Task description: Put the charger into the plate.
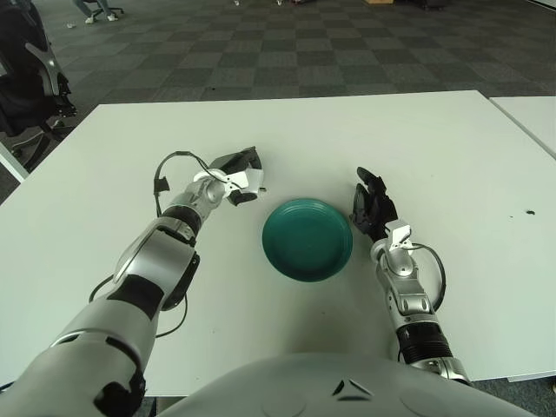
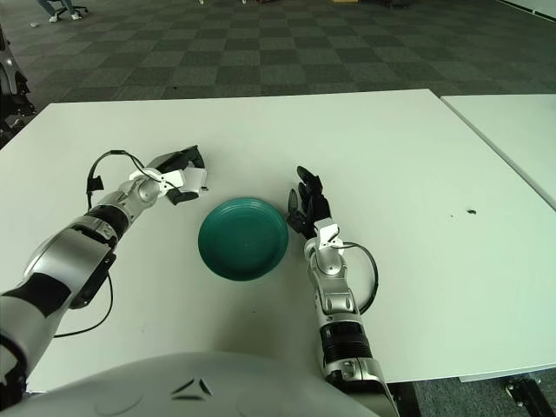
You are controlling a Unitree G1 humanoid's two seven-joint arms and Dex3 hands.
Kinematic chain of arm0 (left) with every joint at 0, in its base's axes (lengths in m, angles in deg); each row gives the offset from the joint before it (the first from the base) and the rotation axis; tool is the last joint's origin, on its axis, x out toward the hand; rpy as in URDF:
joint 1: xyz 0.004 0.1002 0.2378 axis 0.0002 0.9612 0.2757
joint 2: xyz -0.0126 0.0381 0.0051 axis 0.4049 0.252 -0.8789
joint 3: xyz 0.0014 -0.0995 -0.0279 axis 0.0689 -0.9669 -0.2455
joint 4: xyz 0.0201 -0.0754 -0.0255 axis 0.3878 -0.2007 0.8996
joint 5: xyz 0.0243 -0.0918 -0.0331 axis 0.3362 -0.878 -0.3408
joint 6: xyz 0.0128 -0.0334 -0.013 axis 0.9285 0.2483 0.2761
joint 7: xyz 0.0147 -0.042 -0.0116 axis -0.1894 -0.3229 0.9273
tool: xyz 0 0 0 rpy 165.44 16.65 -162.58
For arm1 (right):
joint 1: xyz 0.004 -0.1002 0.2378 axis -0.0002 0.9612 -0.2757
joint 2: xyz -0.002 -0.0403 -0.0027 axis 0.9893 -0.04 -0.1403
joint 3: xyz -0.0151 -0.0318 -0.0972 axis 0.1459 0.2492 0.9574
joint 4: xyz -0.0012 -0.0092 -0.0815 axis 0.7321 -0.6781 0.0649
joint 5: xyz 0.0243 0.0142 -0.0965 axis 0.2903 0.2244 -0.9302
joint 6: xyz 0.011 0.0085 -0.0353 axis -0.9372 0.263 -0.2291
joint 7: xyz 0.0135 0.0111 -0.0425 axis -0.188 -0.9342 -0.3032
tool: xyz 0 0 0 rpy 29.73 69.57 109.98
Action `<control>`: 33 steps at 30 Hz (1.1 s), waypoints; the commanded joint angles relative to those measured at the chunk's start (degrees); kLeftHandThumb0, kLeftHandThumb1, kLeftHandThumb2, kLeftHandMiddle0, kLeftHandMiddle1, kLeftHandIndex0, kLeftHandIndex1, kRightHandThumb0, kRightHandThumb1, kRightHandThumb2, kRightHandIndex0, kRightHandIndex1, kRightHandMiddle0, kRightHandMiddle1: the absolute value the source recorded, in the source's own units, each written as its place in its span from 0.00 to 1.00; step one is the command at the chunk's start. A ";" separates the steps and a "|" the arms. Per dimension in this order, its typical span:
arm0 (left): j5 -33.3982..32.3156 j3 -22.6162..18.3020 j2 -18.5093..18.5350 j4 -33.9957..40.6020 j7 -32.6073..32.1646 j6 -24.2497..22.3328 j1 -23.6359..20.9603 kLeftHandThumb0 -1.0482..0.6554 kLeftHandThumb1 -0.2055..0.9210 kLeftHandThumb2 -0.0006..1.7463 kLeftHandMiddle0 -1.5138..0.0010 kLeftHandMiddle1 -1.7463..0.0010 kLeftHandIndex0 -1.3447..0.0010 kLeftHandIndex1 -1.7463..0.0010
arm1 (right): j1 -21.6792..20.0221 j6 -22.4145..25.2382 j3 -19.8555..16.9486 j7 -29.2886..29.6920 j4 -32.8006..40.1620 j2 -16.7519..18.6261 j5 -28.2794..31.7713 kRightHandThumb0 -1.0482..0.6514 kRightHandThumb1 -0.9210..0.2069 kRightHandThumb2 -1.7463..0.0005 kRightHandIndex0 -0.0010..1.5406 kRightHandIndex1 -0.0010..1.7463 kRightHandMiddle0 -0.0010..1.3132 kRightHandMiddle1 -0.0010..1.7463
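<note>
left hand [image 1: 236,176] is out over the white table [image 1: 452,156], its dark fingers [image 1: 245,160] curled around the white charger [image 1: 253,180], which sits inside the grasp with 1 end poking out toward the robot's right. whether the charger touches the table beneath the hand cannot be made out. the green plate [image 1: 307,239] lies on the table to the right of this hand and a little nearer the robot's body, close by but apart from both hand and charger; nothing lies in it. a thin black cable [image 1: 170,164] loops up from the left wrist, behind the hand.

right hand [image 1: 372,206] shows just beside the plate's right rim, on the far side of the plate from the left hand. its dark fingers point away from the robot, loosely extended and grasping nothing. a cable [image 1: 434,276] loops beside its forearm too.
</note>
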 commanded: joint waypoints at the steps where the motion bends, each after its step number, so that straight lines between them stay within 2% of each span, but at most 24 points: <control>1: -1.91 -1.78 2.00 2.25 0.29 3.48 -1.17 0.35 0.51 0.71 0.37 0.00 0.58 0.00 | 6.12 5.10 -0.81 -0.31 -5.46 -0.02 0.96 0.15 0.00 0.54 0.09 0.00 0.00 0.26; 4: -3.55 -3.23 2.81 6.55 0.13 8.50 -1.54 0.35 0.51 0.71 0.34 0.00 0.58 0.00 | 6.21 4.94 -0.93 -0.28 -5.65 0.11 1.15 0.15 0.00 0.54 0.09 0.00 0.00 0.27; 6: -4.85 -4.34 3.93 12.65 -0.30 12.74 -0.29 0.35 0.51 0.71 0.33 0.00 0.58 0.00 | 6.08 4.84 -0.91 -0.09 -6.09 0.12 0.97 0.15 0.00 0.54 0.09 0.00 0.00 0.27; 8: -5.51 -5.01 4.73 16.77 -0.22 14.54 0.76 0.35 0.51 0.71 0.33 0.00 0.58 0.00 | 6.03 4.67 -0.84 0.03 -6.37 0.13 0.79 0.15 0.00 0.54 0.09 0.00 0.00 0.27; 16: -2.36 -5.11 5.67 30.75 -4.42 13.64 5.56 0.35 0.50 0.72 0.28 0.00 0.57 0.00 | 5.86 4.00 -0.49 0.20 -7.15 0.07 0.13 0.15 0.00 0.53 0.09 0.00 0.00 0.26; 20: -1.91 -5.35 6.07 38.88 -4.64 13.83 9.49 0.35 0.50 0.72 0.26 0.00 0.57 0.00 | 5.86 4.01 -0.14 0.41 -7.17 0.07 -0.25 0.15 0.00 0.52 0.09 0.00 0.00 0.25; 24: -4.55 -4.94 5.99 47.55 -0.17 15.18 14.85 0.35 0.51 0.71 0.24 0.00 0.58 0.00 | 5.68 4.89 0.14 1.23 -7.07 0.31 -0.74 0.14 0.00 0.51 0.11 0.01 0.00 0.26; 33: -8.29 -4.77 5.85 53.21 8.93 14.77 17.91 0.35 0.55 0.68 0.21 0.00 0.60 0.00 | 4.62 5.04 -0.18 1.77 -8.74 0.42 -0.22 0.13 0.00 0.52 0.11 0.01 0.00 0.27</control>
